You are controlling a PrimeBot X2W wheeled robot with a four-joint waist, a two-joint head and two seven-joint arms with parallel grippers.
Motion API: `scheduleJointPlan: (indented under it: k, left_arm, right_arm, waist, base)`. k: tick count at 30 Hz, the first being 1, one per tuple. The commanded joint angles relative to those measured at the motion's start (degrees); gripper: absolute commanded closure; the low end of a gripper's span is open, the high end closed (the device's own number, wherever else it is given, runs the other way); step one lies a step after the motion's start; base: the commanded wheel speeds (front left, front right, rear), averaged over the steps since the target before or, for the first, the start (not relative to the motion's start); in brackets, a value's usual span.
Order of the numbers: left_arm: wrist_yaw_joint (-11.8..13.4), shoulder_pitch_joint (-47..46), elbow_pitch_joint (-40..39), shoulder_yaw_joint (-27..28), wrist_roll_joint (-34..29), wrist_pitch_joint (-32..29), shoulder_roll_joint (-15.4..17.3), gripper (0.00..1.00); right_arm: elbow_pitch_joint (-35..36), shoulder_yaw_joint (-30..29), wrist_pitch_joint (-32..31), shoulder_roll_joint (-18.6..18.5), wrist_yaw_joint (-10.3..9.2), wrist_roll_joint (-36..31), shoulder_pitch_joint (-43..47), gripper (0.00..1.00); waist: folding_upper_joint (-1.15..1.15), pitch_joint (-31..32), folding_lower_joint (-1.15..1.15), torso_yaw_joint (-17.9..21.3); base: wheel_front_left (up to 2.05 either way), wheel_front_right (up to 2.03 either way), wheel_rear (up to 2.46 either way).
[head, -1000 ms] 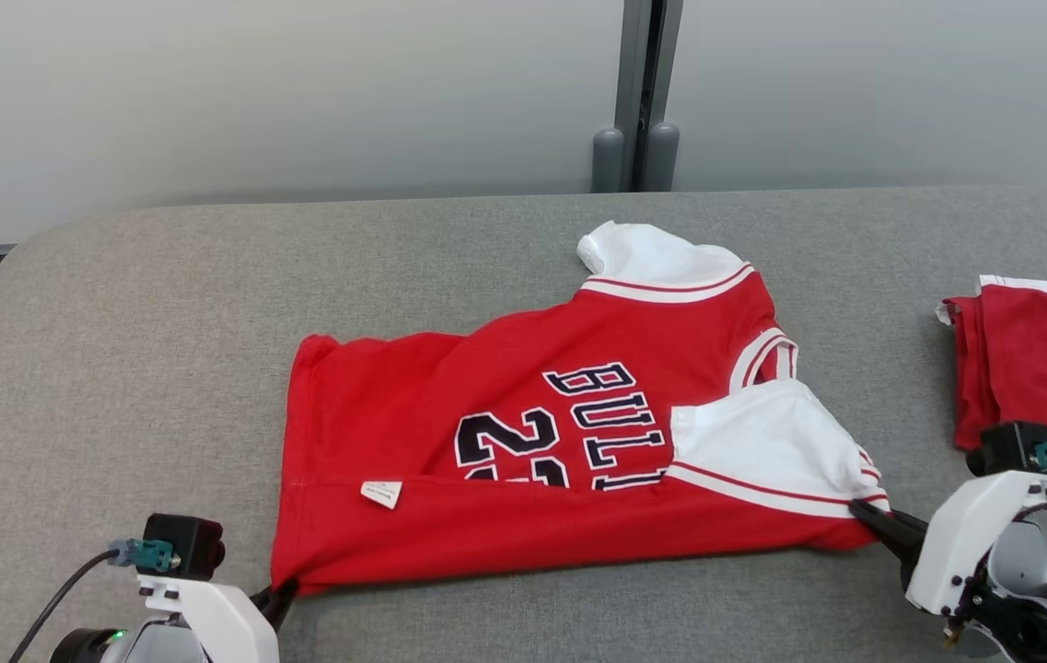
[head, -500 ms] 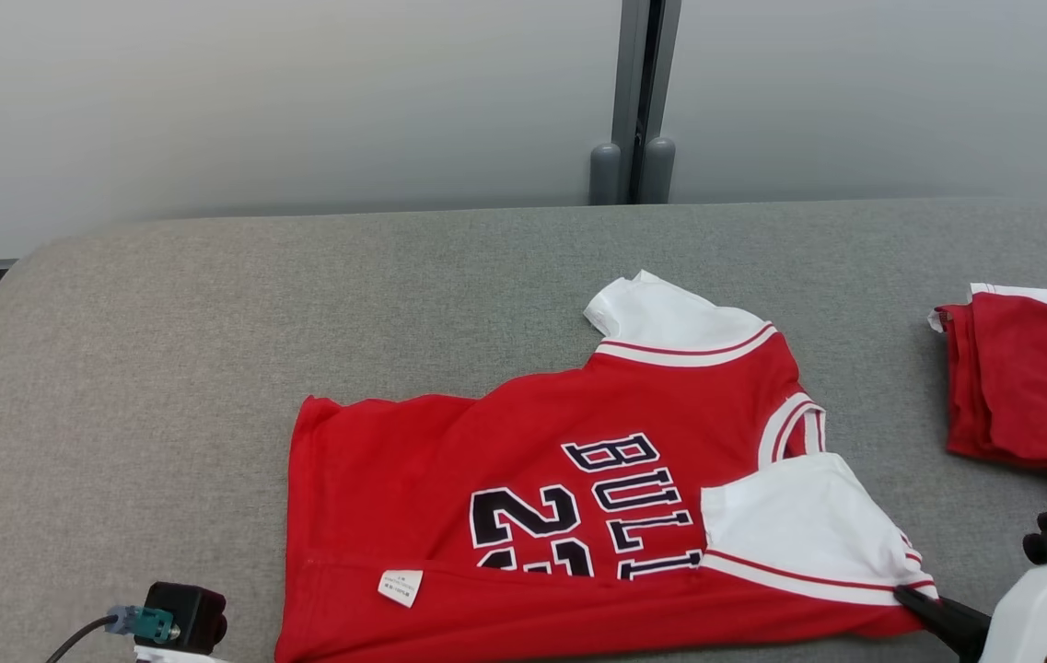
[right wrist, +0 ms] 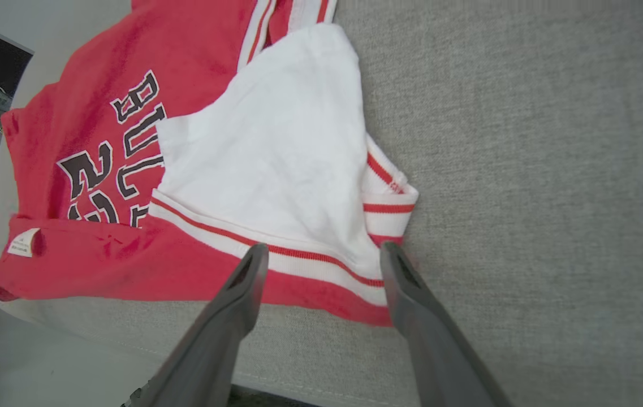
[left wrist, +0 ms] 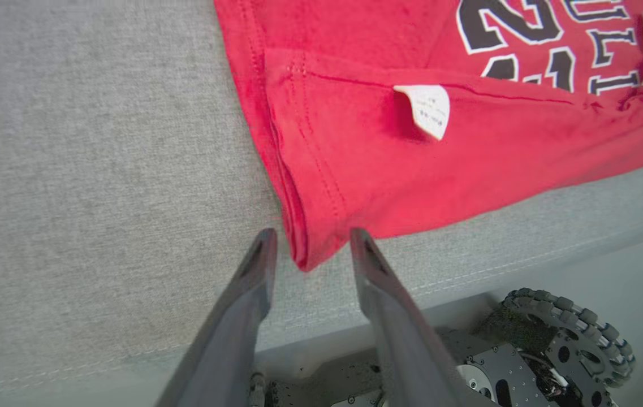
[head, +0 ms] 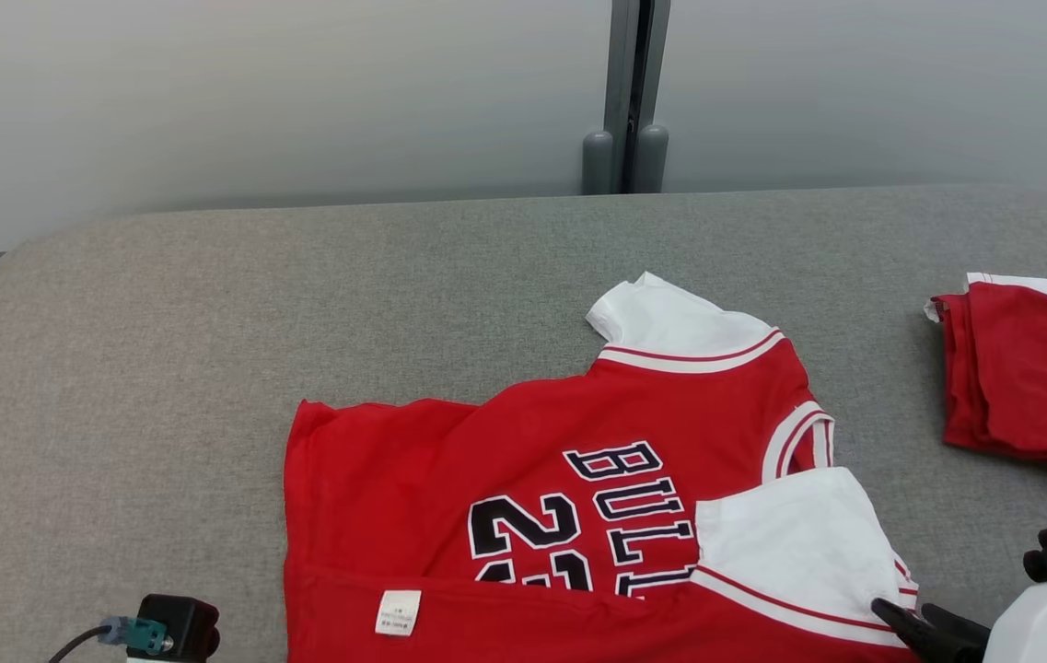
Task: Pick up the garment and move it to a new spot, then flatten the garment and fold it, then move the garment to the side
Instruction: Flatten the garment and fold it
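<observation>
The garment (head: 523, 479) lies on the tabletop (head: 210, 322). At its 7 o'clock corner the left gripper (left wrist: 310, 249), at 5 o'clock the right gripper (right wrist: 324, 254): both spread, empty.

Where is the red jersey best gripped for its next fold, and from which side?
At the two near corners of the red jersey: the hem corner and the shoulder corner. Both lie flat, layers stacked, by the near edge of the table, so come in low from the robot's side. The left pincer and right pincer stand open at them.

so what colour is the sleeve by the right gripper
The sleeve is white with red-striped trim, clearest in the right wrist view.
</observation>
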State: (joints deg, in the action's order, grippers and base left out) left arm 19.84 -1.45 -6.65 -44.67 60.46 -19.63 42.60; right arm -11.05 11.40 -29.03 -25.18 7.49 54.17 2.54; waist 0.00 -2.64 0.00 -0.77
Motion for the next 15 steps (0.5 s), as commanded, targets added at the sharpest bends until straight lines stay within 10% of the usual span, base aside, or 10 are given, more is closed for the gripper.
scheduleJointPlan:
  k: [1, 15]
  left_arm:
    - [0.53, -0.57, -0.28, 0.7, -0.42, 0.59, 0.57, 0.0]
    - [3.95, -6.25, 0.67, 5.74, -5.31, 9.07, -1.03, 0.0]
  right_arm:
    - [1.92, -2.35, -1.43, 1.15, 0.01, -1.57, 0.97, 0.0]
    - [12.29, -9.74, -2.38, 8.5, 0.01, -10.85, -4.68, 0.0]
  waist:
    - [0.0, -0.13, 0.0, -0.15]
    - [0.0, -2.04, 0.0, -0.3]
  base:
    - [0.0, 0.0, 0.0]
    - [0.0, 0.0, 0.0]
